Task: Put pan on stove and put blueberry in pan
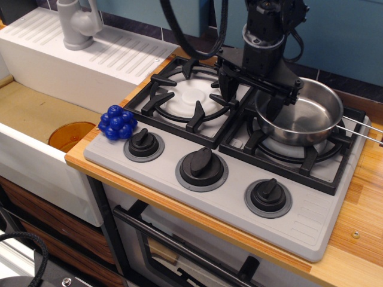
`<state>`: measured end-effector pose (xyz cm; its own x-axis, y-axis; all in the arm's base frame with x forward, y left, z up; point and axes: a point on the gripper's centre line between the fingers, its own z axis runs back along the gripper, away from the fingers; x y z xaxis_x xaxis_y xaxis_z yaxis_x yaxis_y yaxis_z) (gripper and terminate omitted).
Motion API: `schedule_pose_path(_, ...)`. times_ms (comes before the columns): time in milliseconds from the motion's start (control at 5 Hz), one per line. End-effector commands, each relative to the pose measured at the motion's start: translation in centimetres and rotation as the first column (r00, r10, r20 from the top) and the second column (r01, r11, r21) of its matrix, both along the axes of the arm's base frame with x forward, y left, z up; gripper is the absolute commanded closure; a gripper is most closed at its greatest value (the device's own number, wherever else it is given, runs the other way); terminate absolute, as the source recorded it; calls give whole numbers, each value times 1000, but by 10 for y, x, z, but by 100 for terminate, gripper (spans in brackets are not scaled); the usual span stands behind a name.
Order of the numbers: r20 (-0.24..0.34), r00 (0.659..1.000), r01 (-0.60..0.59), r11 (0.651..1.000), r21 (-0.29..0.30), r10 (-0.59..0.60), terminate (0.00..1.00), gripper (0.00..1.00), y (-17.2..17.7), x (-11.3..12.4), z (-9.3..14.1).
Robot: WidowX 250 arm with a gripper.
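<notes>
The gripper (251, 98) was seen lowered over the stove (227, 197), its two black fingers (229, 89) spread wide apart and pointing down, with nothing held between them. One finger was placed over the edge of the rear-left burner grate (190, 95); the other was positioned at the left rim of the pan (299, 111), on its inner side, though contact with the rim could not be confirmed.

The pan was found just to the right of the gripper, seated on the right burner, its wire handle (359, 125) directed away from the gripper toward the wooden counter (359, 197). Its interior was seen bare and shiny.

The blueberry (117, 123) was located well to the left of the gripper and nearer the camera, resting at the stove's front-left corner, just beside the leftmost knob (143, 143). Two further knobs (201, 167) were ranged in front of the gripper. Far to the left of the gripper, a white sink (36, 161) and a grey faucet (76, 24) were visible.
</notes>
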<state>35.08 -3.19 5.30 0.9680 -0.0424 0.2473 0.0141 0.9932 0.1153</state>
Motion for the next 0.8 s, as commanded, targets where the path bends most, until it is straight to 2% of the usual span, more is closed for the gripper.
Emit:
schedule_pose_path(0,41,998,38,999,23,-39,0,100,1,10,6)
schedule_pose_path(600,9,999,39,998,42,-39,0,100,-3,16,26)
